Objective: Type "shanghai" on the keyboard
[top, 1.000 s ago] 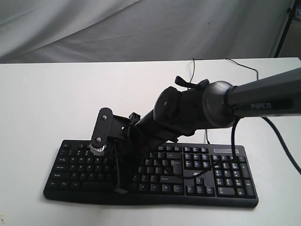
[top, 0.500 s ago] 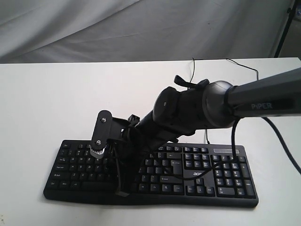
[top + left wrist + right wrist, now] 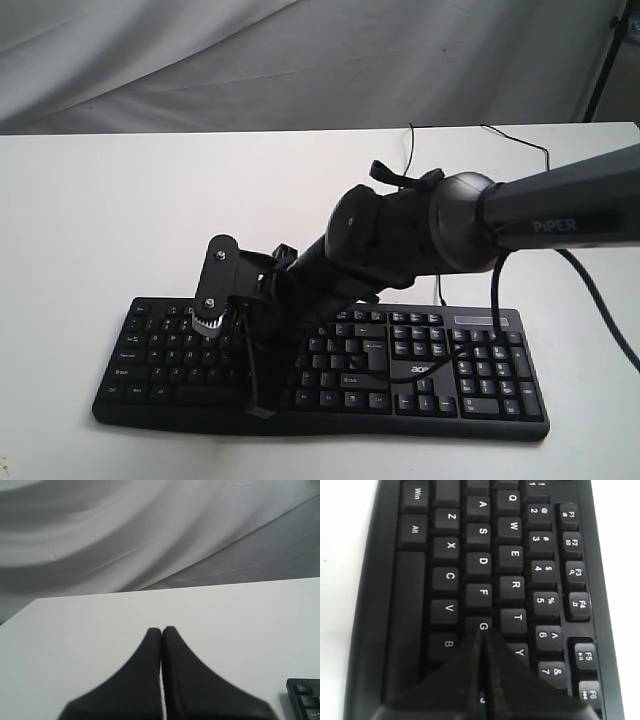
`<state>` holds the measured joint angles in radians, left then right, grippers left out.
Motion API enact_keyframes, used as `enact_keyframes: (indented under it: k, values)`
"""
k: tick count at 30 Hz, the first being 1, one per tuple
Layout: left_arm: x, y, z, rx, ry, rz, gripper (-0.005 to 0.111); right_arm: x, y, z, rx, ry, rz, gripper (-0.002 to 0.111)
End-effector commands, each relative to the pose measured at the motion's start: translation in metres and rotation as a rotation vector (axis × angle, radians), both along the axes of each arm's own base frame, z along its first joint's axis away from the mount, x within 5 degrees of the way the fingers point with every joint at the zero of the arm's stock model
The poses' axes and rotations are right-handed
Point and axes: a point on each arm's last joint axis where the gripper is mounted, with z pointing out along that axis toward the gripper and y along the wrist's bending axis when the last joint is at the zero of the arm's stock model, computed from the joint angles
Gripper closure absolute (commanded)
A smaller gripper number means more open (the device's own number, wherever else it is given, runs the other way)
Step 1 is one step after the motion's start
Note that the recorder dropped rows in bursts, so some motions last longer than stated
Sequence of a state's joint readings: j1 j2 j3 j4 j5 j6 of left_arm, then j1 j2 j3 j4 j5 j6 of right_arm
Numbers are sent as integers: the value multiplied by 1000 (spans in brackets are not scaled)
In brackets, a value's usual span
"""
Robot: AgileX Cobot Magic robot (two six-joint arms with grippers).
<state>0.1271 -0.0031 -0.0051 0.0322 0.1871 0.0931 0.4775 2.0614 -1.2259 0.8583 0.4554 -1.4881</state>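
Observation:
The wide black keyboard [image 3: 452, 418] lies across the near part of the white table, with its thin cable [image 3: 412, 140] running to the back. My right arm reaches over it from the right. The right gripper [image 3: 482, 633] is shut, with nothing between the fingers. Its tip sits at the edge of the G key [image 3: 482, 625] and covers the key beside it, over the letter block of the keyboard [image 3: 410, 620]. I cannot tell whether it touches a key. My left gripper [image 3: 161, 629] is shut and empty above bare table, with a corner of the keyboard [image 3: 305, 700] just beside it.
The white table [image 3: 120, 220] stretches behind and to the left of the keyboard. A grey cloth backdrop [image 3: 300, 60] hangs behind it. A black cable [image 3: 600, 310] trails from the right arm, and a dark stand leg [image 3: 605, 60] rises at the back right.
The right wrist has sunk slightly toward the keys and shifted a little left over the last second. In the last half second it has barely moved.

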Motion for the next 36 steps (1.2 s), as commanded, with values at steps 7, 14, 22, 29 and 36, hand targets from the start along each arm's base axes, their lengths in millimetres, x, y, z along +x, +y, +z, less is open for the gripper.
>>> enact_keyframes:
  k: [7,14,22,29,36]
  values:
    - [0,0,-2,-4,4,-4,106,2,-4,-8,-14,15,-7,108]
    - [0,0,-2,-4,4,-4,106,2,-4,5,1,-12,-7,108]
    - [0,0,-2,-4,4,-4,106,-1,0,19,21,-35,1,108]
    - [0,0,-2,-4,4,-4,106,-1,0,19,21,-38,-1,108]
    - [0,0,-2,-4,4,-4,106,-1,0,19,21,-38,-1,108]
